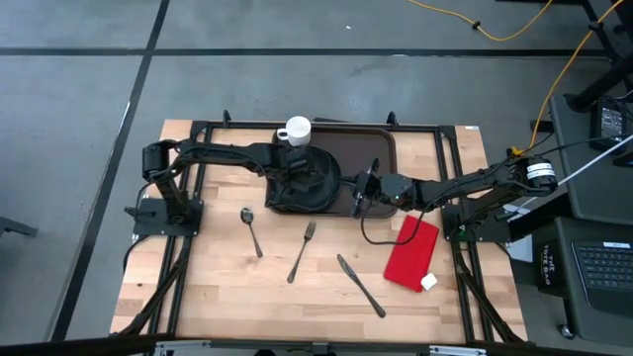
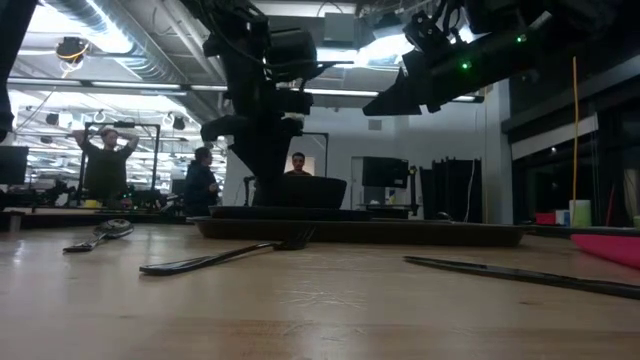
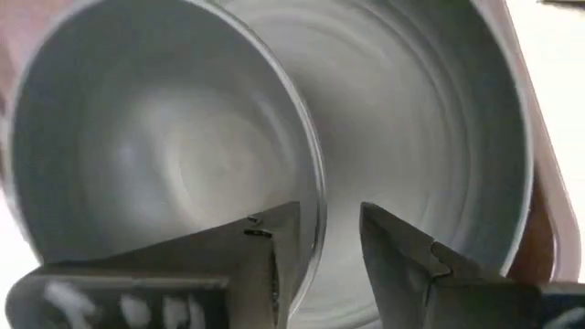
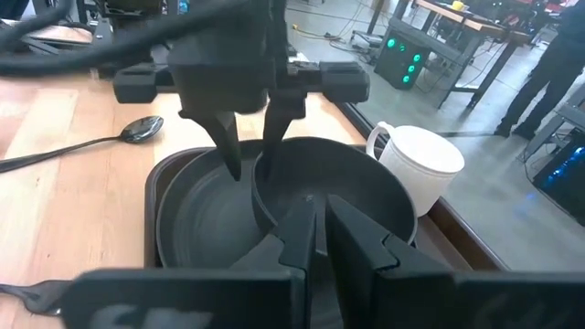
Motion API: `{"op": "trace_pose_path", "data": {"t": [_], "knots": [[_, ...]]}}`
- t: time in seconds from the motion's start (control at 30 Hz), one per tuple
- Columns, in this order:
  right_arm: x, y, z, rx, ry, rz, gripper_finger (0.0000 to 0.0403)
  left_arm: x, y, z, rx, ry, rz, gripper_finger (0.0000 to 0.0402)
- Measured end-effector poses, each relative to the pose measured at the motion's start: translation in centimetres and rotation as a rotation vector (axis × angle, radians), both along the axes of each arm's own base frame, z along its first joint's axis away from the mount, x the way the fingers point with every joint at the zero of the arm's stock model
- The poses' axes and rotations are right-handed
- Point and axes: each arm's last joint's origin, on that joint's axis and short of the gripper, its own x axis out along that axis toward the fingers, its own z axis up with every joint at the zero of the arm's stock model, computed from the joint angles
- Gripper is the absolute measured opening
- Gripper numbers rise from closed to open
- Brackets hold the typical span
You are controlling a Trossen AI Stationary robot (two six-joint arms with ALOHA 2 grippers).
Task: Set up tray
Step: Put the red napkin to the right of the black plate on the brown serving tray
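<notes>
A pale wooden table [image 1: 218,287] carries, nearest the front edge, a knife [image 1: 361,286], a fork [image 1: 302,251] and a spoon [image 1: 251,229], with a red cloth [image 1: 410,252] lying to the right. Behind them, against the far edge, sits the tray [image 1: 381,150], dark brown, rectangular, with rounded corners and a raised rim. On its left part stands a black plate [image 4: 183,219] with a dark bowl [image 4: 347,196] in it, and a white mug [image 1: 296,130] stands just beside them. The left gripper [image 4: 249,151] reaches down onto the bowl with its fingers parted, one on each side of the bowl's wall, not pressed against it. The right gripper [image 1: 360,191] hovers over the tray's middle, its fingers drawn nearly together and empty. The low view shows the room beyond: ceiling lights, desks and three people [image 2: 108,160] standing far off. Both wrist views show the bowl's rim passing between the left gripper's fingers.
</notes>
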Motion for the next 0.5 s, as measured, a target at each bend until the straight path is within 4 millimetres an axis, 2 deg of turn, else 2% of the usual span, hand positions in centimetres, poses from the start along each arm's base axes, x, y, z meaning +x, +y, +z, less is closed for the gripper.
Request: {"op": "trace_pose_path", "data": {"t": [0.23, 0.5], "knots": [[0.0, 0.0, 0.0, 0.0, 0.003, 0.0, 0.0035, -0.6, -1.5, 2.3, 0.035, -0.062, -0.028, 0.0127], [0.0, 0.0, 0.0, 0.0, 0.005, 0.0, 0.0035, -2.9, -3.1, 7.1, 0.072, -0.209, -0.006, 0.0128]]}}
